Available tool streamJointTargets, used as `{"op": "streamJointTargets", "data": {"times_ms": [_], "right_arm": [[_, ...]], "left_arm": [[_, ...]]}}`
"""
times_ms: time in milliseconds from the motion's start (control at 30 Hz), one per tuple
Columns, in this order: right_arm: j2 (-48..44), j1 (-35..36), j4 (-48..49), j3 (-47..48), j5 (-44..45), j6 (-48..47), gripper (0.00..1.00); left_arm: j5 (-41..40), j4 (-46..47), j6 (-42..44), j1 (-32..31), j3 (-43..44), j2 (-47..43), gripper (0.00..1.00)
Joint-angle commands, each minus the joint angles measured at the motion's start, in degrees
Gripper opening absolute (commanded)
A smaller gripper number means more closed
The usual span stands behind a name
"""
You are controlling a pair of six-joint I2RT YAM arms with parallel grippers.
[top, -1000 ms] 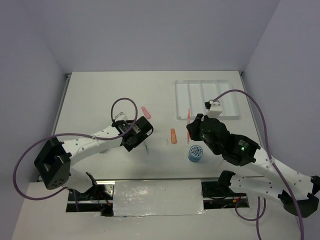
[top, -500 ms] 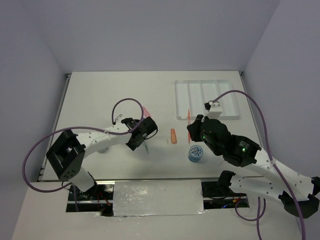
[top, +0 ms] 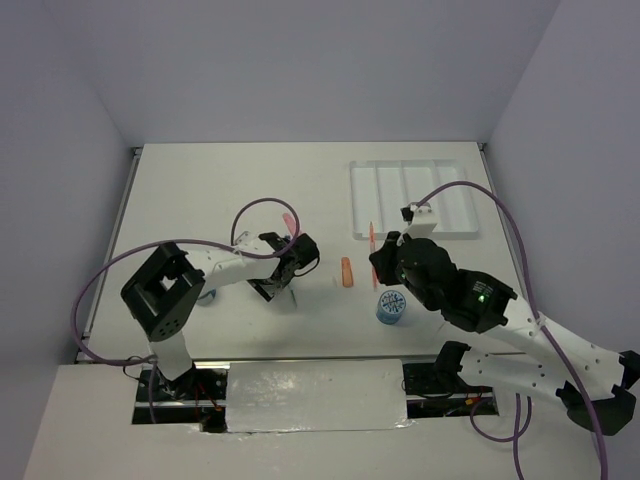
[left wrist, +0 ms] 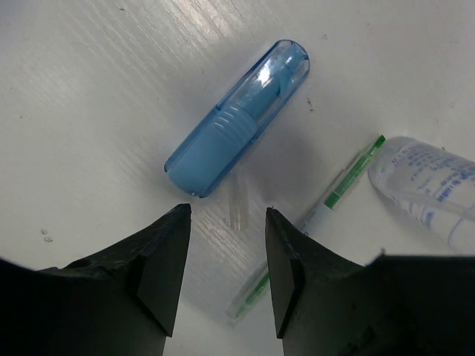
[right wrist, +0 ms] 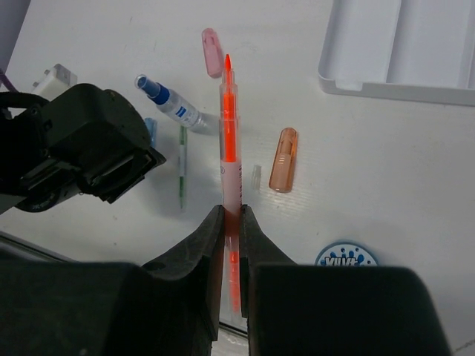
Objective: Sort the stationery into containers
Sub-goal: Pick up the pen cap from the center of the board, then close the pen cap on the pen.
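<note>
My right gripper (right wrist: 231, 216) is shut on a thin orange pen (right wrist: 229, 126), held above the table with its tip pointing away; from above the pen (top: 373, 236) sticks out of that gripper (top: 379, 257) over the white tray's front left corner. My left gripper (left wrist: 226, 222) stands open low over the table, nothing between its fingers. Just beyond its tips lie a blue capsule (left wrist: 237, 119) and a small clear cap (left wrist: 237, 211). A whitish pen with green marks (left wrist: 320, 213) and a blue-capped bottle (left wrist: 427, 189) lie to its right.
An orange capsule (top: 347, 272) and a blue roll (top: 390, 307) lie between the arms, and a pink capsule (top: 290, 218) lies farther back. The tray's compartments (right wrist: 393, 52) hold nothing in the part that shows. Walls close the table at the back and sides.
The left arm has swung right and lowered its gripper over the blue capsule and whitish pen, its jaws narrowing. The right gripper has stayed nearly still with the orange pen.
</note>
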Motion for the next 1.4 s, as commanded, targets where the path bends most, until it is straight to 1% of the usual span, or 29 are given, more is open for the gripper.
{"op": "streamJointTargets", "data": {"times_ms": [0, 133, 167, 367, 400, 433, 467, 500, 533, 633, 700, 733, 800, 867, 900, 933, 967, 1000, 1033, 1067, 1100, 1133, 1167, 1200, 1233, 1267, 1300, 1333, 1367], "right_arm": [[0.3, 0.3, 2.6, -0.2, -0.4, -1.3, 0.00], [0.5, 0.3, 3.9, -0.6, -1.0, -1.8, 0.00], [0.8, 0.3, 3.9, -0.6, -1.3, -2.0, 0.00], [1.9, 0.4, 4.0, -0.2, -2.0, -2.1, 0.00], [1.9, 0.3, 4.0, -0.2, -2.0, -2.1, 0.00], [1.7, 0.4, 4.1, -0.2, -2.0, -2.0, 0.00], [1.5, 0.3, 4.2, -0.1, -2.0, -2.0, 0.00], [1.3, 0.4, 4.2, 0.1, -2.2, -2.0, 0.00], [1.3, 0.4, 4.2, 0.1, -2.4, -2.0, 0.00], [0.6, 0.4, 4.4, 0.1, -3.4, -2.1, 0.00], [0.1, 0.3, 5.5, -0.7, -4.5, -2.3, 0.00], [-0.6, 0.4, 6.0, -1.1, -5.9, -2.5, 0.00], [-1.2, 0.4, 8.0, -2.7, -7.4, -2.6, 0.00], [-2.3, 0.4, 9.4, -4.0, -10.0, -2.6, 0.00], [-2.6, 0.4, 11.3, -5.5, -11.2, -2.7, 0.00], [-3.3, 0.4, 12.5, -6.4, -13.5, -2.4, 0.00], [-3.8, 0.4, 16.0, -8.8, -15.2, -2.1, 0.00], [-4.1, 0.5, 18.2, -10.1, -17.2, -1.8, 0.00], [-5.0, 0.4, 20.8, -11.6, -19.3, -1.4, 0.00], [-5.3, 0.5, 23.5, -13.2, -24.1, -1.1, 0.00], [-5.7, 0.6, 30.0, -16.6, -26.4, 0.2, 0.00], [-5.6, 0.8, 33.3, -18.3, -28.3, 1.0, 0.00], [-5.2, 0.9, 36.2, -21.0, -31.4, 1.8, 0.00], [-4.7, 1.5, 41.9, -22.0, -32.7, 2.4, 0.00], [-3.1, 2.1, 44.4, -22.8, -33.5, 3.4, 0.00], [-2.2, 3.0, 46.5, -23.9, -33.9, 3.7, 0.00], [-1.3, 3.9, 50.2, -24.3, -33.3, 3.7, 0.00], [0.1, 6.5, 51.7, -24.5, -32.2, 3.5, 0.00], [0.8, 8.0, 53.9, -24.6, -30.7, 3.1, 0.00]], "left_arm": [[0.2, -0.6, -0.7, 0.8, 1.5, 2.1, 0.56], [0.5, -0.5, -0.1, 1.3, 2.1, 3.9, 0.56], [0.9, -0.1, 0.1, 1.4, 2.0, 4.5, 0.52], [2.2, -0.1, 0.4, 1.6, 2.1, 5.6, 0.38], [2.5, 0.0, 0.7, 1.6, 1.7, 5.5, 0.35], [2.9, 0.4, 0.8, 1.6, 1.3, 5.1, 0.28], [3.3, 1.1, 0.8, 1.5, 0.3, 4.9, 0.26], [4.0, 1.4, 0.9, 1.6, -0.2, 4.3, 0.20], [4.3, 1.6, 1.0, 1.5, -0.8, 3.8, 0.20], [5.7, 1.9, 1.3, 1.2, -3.1, 0.8, 0.00], [6.0, 2.3, 1.6, 0.2, -5.0, -1.9, 0.00], [5.9, 2.6, 2.1, -0.3, -5.5, -4.9, 0.00], [4.2, 1.7, 2.6, -1.8, -6.4, -8.5, 0.00], [1.6, 2.1, 4.9, -2.4, -6.8, -14.4, 0.00], [0.8, 2.8, 8.7, -2.6, -6.9, -16.6, 0.00], [-0.1, 6.7, 12.2, -2.6, -6.9, -21.0, 0.00], [-1.8, 9.5, 20.4, -2.6, -7.4, -23.1, 0.00], [-3.0, 11.3, 23.7, -2.7, -7.3, -25.4, 0.00], [-3.7, 15.5, 27.4, -2.7, -7.5, -29.6, 0.00], [-3.9, 18.3, 31.0, -2.6, -8.3, -31.8, 0.00], [-3.9, 21.1, 37.7, -2.6, -8.9, -36.4, 0.00], [-3.1, 28.9, 41.2, -2.6, -11.0, -39.0, 0.00], [-1.2, 34.0, 48.2, -2.6, -12.6, -41.4, 0.00], [1.0, 38.7, 50.7, -2.5, -14.2, -44.0, 0.00], [5.8, 42.9, 52.8, -2.4, -16.9, -48.3, 0.00], [8.2, 48.9, 54.4, -2.5, -18.0, -50.0, 0.00], [10.1, 51.7, 54.6, -2.5, -18.7, -51.5, 0.00], [13.3, 53.6, 54.9, -2.5, -19.5, -53.9, 0.00], [14.4, 56.8, 54.8, -2.6, -21.1, -55.0, 0.00]]}}
